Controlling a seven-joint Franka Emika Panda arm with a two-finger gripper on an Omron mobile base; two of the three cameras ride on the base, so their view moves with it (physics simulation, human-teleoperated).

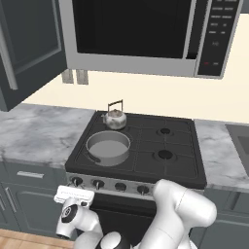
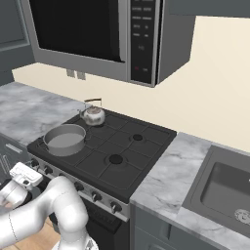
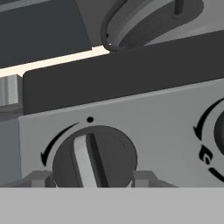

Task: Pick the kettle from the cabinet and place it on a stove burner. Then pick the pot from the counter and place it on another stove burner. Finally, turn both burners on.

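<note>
A dark knob (image 3: 94,156) is sitting right in front of the hand camera, its raised pale ridge running nearly upright with a slight lean. The pincer (image 3: 93,178) is straddling it: one fingertip (image 3: 41,178) is showing on one side of the knob and the other on the opposite side, both just beside its round edge. The jaws are standing apart around the knob; whether they are actually pressing on it cannot be told. A small dot and a curved arrow are printed on the grey panel (image 3: 153,118) around the knob, and the edge of a second knob (image 3: 218,131) is peeking in further along the panel.

From the left base view, the pincer (image 1: 74,193) is hanging at the front of the stove (image 1: 146,160), at the leftmost of the knobs. Just above and beyond the pincer, the pot (image 1: 108,147) is sitting on the front left burner, the nearest one to it. Further back behind the pot, the kettle (image 1: 115,118) is resting on the rear left burner, its thin handle standing upright. The two right burners (image 1: 165,154) are lying bare, off to the pincer's right. The counter (image 1: 39,131) is stretching away on the pincer's left, and the cabinet (image 1: 24,48) is hanging high above and to its left. A microwave (image 1: 146,34) is mounted over the stove, and a sink (image 2: 224,190) is lying far to the right.
</note>
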